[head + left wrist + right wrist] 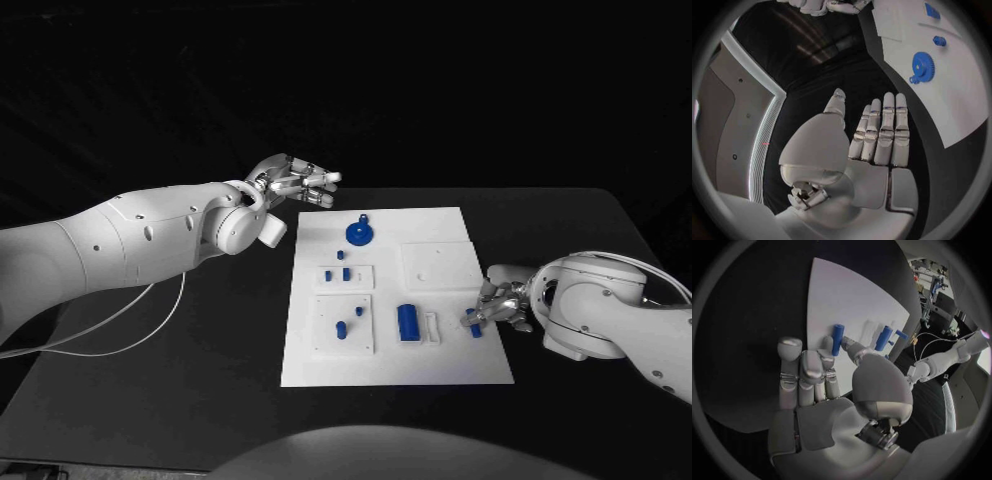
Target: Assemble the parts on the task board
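The right hand pinches a small blue peg at its fingertips, over the near right edge of the task board. A little to the left of the fingers lies a larger blue cylinder, apparently seated in the board. Best to keep the peg level and lower it straight. The left hand, flat and holding nothing, hovers off the board's far corner, near the blue gear.

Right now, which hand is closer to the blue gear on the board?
Left. The left hand hovers open just beyond the task board's far edge, near the blue gear. The right hand is down the board's right edge, pinching a small blue peg.
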Tool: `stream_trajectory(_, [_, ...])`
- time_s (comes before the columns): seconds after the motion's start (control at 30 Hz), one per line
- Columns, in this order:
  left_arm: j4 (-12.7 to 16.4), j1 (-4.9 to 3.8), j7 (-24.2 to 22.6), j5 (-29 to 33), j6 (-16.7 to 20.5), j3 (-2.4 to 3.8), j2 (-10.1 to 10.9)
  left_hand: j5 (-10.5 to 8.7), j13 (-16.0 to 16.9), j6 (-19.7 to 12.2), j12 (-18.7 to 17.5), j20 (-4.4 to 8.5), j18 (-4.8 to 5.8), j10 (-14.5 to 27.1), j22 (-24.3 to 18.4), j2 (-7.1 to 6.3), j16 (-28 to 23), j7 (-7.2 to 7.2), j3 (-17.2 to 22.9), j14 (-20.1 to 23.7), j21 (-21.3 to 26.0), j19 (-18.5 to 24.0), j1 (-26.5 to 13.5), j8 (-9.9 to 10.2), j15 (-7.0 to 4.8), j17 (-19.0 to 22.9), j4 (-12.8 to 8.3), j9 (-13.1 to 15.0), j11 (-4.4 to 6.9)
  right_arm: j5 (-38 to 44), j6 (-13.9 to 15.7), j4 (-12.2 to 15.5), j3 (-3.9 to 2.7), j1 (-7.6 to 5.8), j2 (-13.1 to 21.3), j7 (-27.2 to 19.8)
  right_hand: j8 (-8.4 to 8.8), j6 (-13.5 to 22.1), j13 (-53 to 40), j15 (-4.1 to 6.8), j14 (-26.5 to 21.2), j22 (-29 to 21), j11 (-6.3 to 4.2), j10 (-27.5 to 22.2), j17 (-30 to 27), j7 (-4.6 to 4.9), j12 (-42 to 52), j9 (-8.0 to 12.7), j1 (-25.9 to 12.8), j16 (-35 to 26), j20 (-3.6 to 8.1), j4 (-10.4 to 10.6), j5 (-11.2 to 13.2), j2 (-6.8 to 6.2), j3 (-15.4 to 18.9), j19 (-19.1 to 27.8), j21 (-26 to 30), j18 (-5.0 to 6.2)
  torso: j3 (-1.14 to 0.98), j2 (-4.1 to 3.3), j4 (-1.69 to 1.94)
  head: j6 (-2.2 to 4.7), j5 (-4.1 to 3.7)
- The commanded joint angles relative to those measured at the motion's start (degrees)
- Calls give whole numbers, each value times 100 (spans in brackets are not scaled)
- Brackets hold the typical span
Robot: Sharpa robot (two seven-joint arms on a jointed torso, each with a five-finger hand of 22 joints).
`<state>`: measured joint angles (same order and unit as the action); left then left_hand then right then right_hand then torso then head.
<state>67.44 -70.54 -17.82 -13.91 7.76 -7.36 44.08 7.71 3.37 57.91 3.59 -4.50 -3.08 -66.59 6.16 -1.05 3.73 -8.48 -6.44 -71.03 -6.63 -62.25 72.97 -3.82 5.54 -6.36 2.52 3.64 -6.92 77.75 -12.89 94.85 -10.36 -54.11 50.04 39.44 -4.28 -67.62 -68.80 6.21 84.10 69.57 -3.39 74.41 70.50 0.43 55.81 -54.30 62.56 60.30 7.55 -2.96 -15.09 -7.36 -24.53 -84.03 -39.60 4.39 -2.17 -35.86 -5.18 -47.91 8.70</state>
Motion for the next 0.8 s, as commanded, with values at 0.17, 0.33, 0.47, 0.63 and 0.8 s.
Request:
stream_trajectory(0.17, [8, 2, -19, -7, -67, 4, -6, -18, 6, -33, -5, -27, 44, 22, -5, -2, -13, 5, -9, 41, -18, 30, -38, 2, 7, -8, 26, 2, 3, -163, -134, -7, 147, 148, -34, 225, 33, 251, 72, 3, -4, 20, -6, -18, -26, 16, -71, -134, -150, 26, 1, -628, -583, 221, -742, -279, -1, -40, 0, -2, 1, 2, -3])
stream_trajectory(0.33, [9, 2, -15, -7, -62, 4, -1, -18, 6, -33, -5, -27, 44, 22, -5, -2, -13, 5, -9, 41, -18, 30, -38, 2, 7, -8, 26, 2, 3, -443, 75, 41, 151, 148, -29, 186, 48, 327, 106, 1, -16, 37, 13, -31, -53, 102, -110, -708, -398, 6, -10, -826, -762, 279, -1309, -278, 7, 1, -2, -6, 3, 0, 4])
stream_trajectory(0.47, [11, 2, -11, -7, -62, 4, 1, -21, 6, -57, -3, -27, 44, 22, -6, 12, -13, -1, -13, 39, -21, 28, -34, 7, 7, -9, 16, 1, 2, -749, 203, 93, 151, 148, -19, 108, 51, 325, 113, 3, -19, 46, 14, -41, -61, 114, -121, -779, -418, -1, -8, -858, -736, 287, -1424, -278, 3, 9, -4, -4, -1, -7, 11])
stream_trajectory(0.63, [10, 2, -2, -7, -64, 4, 2, -21, 6, -57, -3, -27, 44, 22, -6, 12, -13, -1, -13, 39, -21, 28, -34, 7, 7, -9, 16, 1, 2, -1157, 382, 176, 136, 148, 6, -14, 53, 325, 131, 3, -21, 48, 17, -50, -75, 123, -142, -807, -419, -19, -8, -886, -634, 310, -1505, -279, 4, 12, -3, -2, -3, -13, 16])
stream_trajectory(0.8, [11, 2, 7, -7, -70, 4, 3, -21, 6, -57, -3, -27, 44, 22, -6, 12, -13, -1, -13, 39, -21, 28, -34, 7, 7, -9, 16, 1, 2, -1436, 561, 242, 68, 147, 14, -121, 53, 315, 138, 4, -22, 50, 16, -47, -84, 125, -146, -816, -417, -31, -8, -899, -623, 309, -1537, -280, 5, 14, -4, -4, -1, -17, 23])
